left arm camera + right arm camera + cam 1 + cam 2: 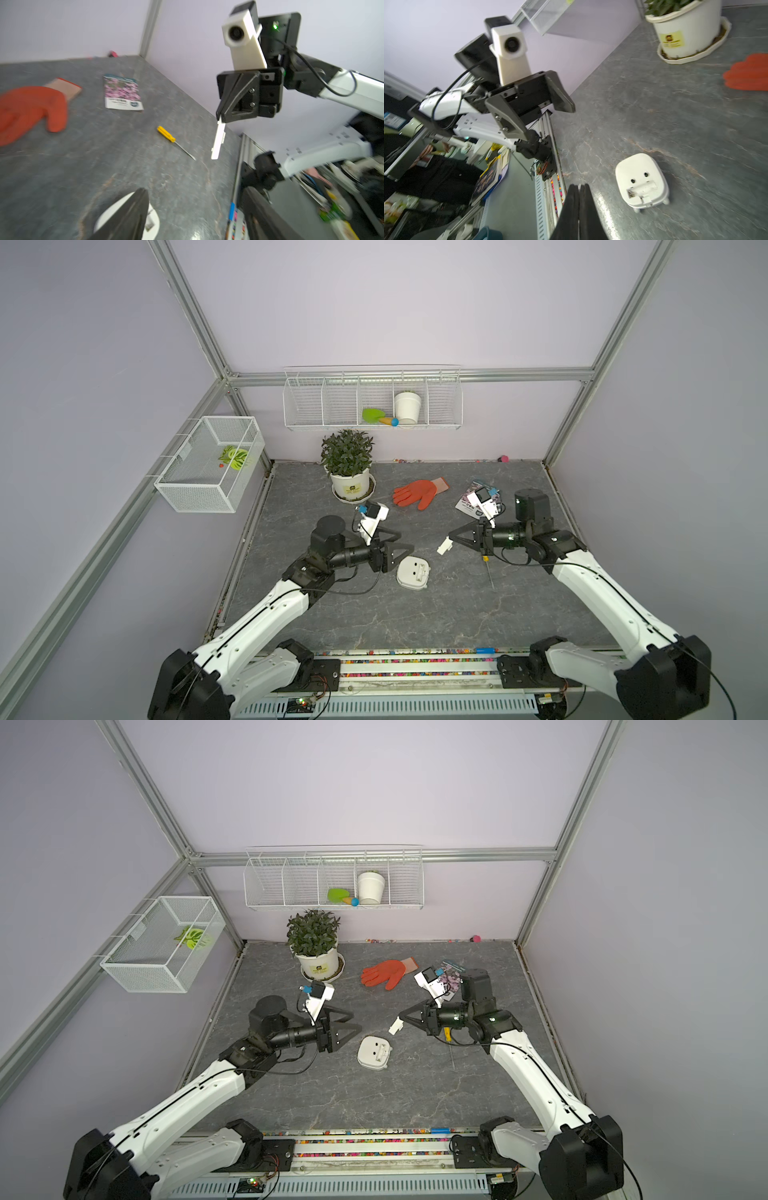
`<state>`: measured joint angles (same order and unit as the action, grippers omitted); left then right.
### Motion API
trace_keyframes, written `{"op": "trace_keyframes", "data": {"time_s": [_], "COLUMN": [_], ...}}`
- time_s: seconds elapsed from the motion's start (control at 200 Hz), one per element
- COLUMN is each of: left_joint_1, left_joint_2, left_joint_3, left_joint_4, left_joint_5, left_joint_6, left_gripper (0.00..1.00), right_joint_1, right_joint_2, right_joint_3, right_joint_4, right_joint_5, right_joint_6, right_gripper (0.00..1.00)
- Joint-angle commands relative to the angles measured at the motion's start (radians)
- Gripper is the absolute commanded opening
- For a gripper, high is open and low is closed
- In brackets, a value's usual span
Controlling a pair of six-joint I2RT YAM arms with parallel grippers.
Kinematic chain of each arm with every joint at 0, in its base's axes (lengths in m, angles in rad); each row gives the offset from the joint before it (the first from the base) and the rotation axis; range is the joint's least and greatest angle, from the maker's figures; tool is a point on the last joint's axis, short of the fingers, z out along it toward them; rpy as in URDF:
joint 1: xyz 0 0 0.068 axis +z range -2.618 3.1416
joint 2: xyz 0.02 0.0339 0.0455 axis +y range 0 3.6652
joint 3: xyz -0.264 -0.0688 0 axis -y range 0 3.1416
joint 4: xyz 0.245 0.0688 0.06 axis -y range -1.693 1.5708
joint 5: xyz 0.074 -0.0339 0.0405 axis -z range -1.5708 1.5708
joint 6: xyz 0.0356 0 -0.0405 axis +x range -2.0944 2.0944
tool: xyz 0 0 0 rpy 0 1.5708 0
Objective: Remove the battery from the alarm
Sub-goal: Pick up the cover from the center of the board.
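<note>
**Alarm, face down, back opened; battery unaccounted for.**

Top views: alarm (412,572) lies back-up on the table between the arms. The left gripper (406,541) is just beside it, jaws spread and empty. The right gripper (450,539) is clenched on the white cover (443,546).
Left wrist: cover pinched by one end, hanging clear of the table.
Right wrist: recess (641,188) looks empty. Its long axis runs across the back, parallel to the foot edge facing the right arm.
Cover removal looks done. A blue piece (485,650) on the front rail may be the battery; I cannot tell.
</note>
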<state>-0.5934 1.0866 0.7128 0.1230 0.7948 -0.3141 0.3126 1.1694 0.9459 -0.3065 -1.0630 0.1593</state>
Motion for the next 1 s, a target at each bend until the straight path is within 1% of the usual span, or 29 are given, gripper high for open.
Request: {"op": "trace_keyframes", "data": {"time_s": [0.0,0.075,0.165,0.27,0.415,0.48,0.65,0.79,0.895,0.91,0.995], "left_joint_1": [0.004,-0.004,-0.037,-0.074,-0.078,-0.079,-0.085,-0.089,-0.091,-0.091,-0.09], "left_joint_2": [0.052,0.082,0.123,0.177,0.215,0.228,0.25,0.271,0.272,0.271,0.259], "left_joint_3": [0.066,0.081,0.1,0.141,0.167,0.177,0.195,0.209,0.209,0.208,0.192], "left_joint_4": [0.008,-0.008,-0.01,-0.04,-0.042,-0.044,-0.04,-0.051,-0.045,-0.043,-0.005], "left_joint_5": [0.252,0.264,0.28,0.289,0.294,0.296,0.297,0.307,0.308,0.308,0.281], "left_joint_6": [-0.013,0.01,0.029,0.061,0.071,0.076,0.079,0.087,0.085,0.082,0.046], "left_gripper": [0.73,0.72,0.71,0.65,0.58,0.53,0.33,0.13,0.0,0.0,0.0], "right_joint_1": [0.033,0.049,0.072,0.087,0.091,0.094,0.095,0.095,0.095,0.095,0.08], "right_joint_2": [0.024,0.037,0.047,0.058,0.056,0.053,0.054,0.056,0.055,0.055,0.04], "right_joint_3": [0.044,0.058,0.073,0.095,0.108,0.109,0.111,0.115,0.124,0.126,0.13], "right_joint_4": [-0.048,-0.054,-0.055,-0.074,-0.081,-0.079,-0.085,-0.083,-0.087,-0.087,-0.088], "right_joint_5": [-0.079,-0.091,-0.086,-0.086,-0.091,-0.088,-0.08,-0.063,-0.051,-0.047,-0.002], "right_joint_6": [-0.111,-0.116,-0.116,-0.123,-0.123,-0.122,-0.12,-0.117,-0.1,-0.097,-0.06], "right_gripper": [0.0,0.0,0.0,0.0,0.0,0.0,0.0,0.0,0.0,0.0,0.21]}}
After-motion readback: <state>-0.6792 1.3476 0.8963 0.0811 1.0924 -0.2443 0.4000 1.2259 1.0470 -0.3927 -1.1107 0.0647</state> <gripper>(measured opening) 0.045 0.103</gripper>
